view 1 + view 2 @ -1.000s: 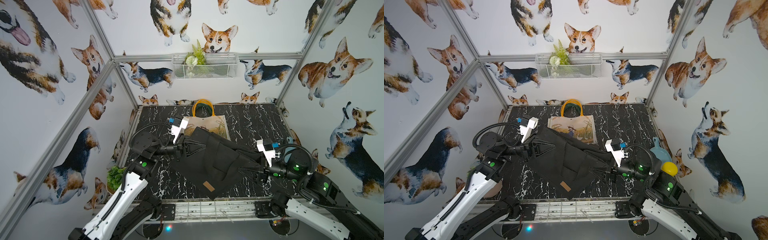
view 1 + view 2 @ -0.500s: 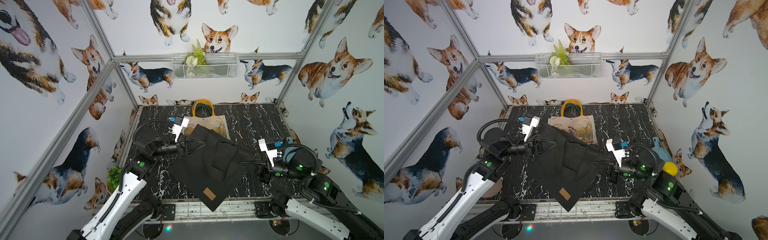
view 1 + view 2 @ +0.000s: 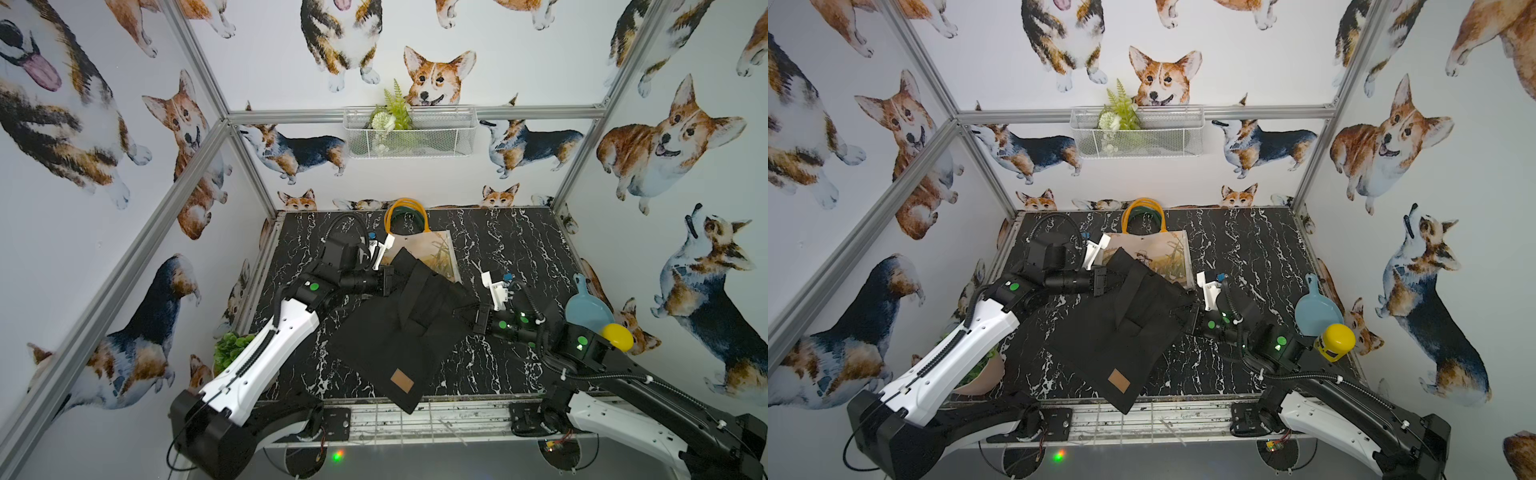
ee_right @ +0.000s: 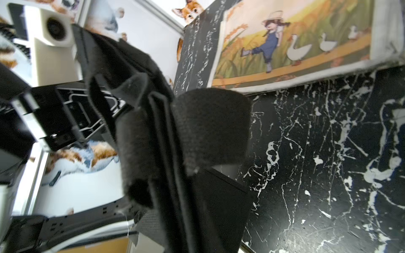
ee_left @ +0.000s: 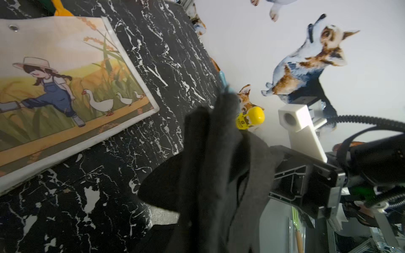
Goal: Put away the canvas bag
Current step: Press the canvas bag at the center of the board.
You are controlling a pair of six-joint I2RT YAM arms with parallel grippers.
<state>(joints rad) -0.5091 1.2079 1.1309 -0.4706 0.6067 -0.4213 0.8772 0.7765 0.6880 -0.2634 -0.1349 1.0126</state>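
Note:
The canvas bag [image 3: 399, 332] [image 3: 1121, 332] is black with a small brown patch and hangs slack between both arms in both top views. Its patch corner droops past the table's front edge. My left gripper [image 3: 392, 276] [image 3: 1106, 278] is shut on the bag's upper left edge. On the upper right edge my right gripper [image 3: 473, 318] [image 3: 1187, 318] is shut too. Black fabric [image 5: 210, 175] fills the middle of the left wrist view. The right wrist view shows folded straps and cloth [image 4: 175, 142] bunched in front of the jaws.
A printed tote [image 3: 436, 249] [image 5: 65, 87] with yellow handles lies flat behind the bag. A white wire basket [image 3: 409, 133] with a plant hangs on the back wall. A blue scoop [image 3: 588, 309] and a yellow-capped bottle [image 3: 618, 336] stand at the right; a potted plant [image 3: 230, 349] sits front left.
My right gripper has shut on the bag's edge. Both arms have drawn closer together, and the bag still hangs creased between them, its patch corner sliding over the front edge.

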